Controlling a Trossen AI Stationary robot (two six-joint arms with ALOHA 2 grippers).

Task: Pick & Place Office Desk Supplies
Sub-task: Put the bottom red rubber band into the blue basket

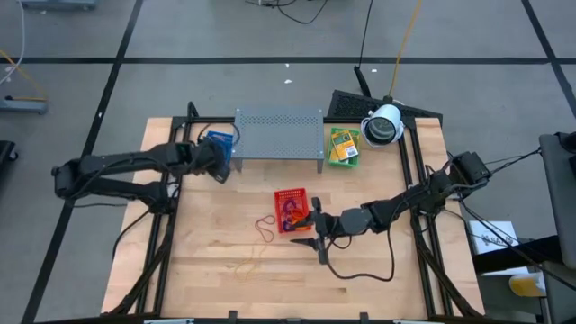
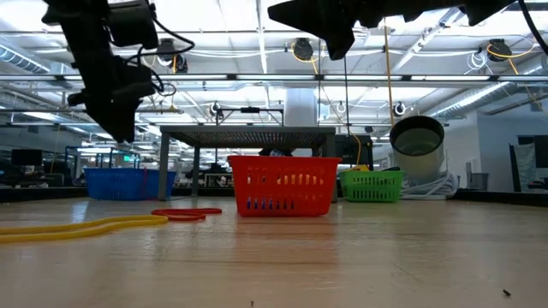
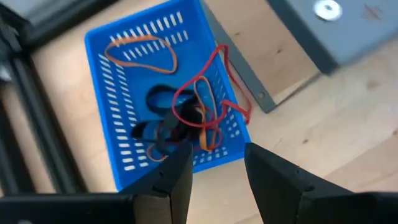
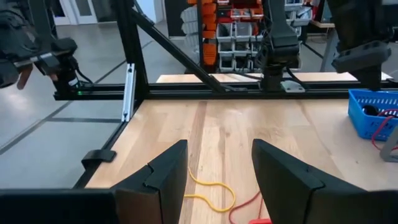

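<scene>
The blue basket (image 3: 118, 106) stands by the grey rack's left leg and holds several rubber bands (image 3: 186, 115): orange, red, blue and black. One red band (image 3: 231, 78) lies over the basket's wall and hangs outside it. My left gripper (image 3: 217, 152) hovers open above the basket's near wall, slanting down, with nothing between its fingers. My right gripper (image 1: 310, 236) is open and level beside the red basket (image 1: 291, 209), pointing toward the table's left edge. A red band (image 1: 265, 225) and a yellow band (image 1: 247, 267) lie flat on the table. Yellow-and-green packets (image 1: 343, 144) lie in the green basket.
The grey perforated rack (image 1: 279, 133) stands at the table's far middle, with the green basket (image 2: 370, 186) to its right. A white open-mouthed canister (image 1: 382, 124) sits at the far right. Black frame posts (image 4: 127, 74) line the table's sides. The near half of the wooden table (image 1: 378, 288) has a yellow band on it.
</scene>
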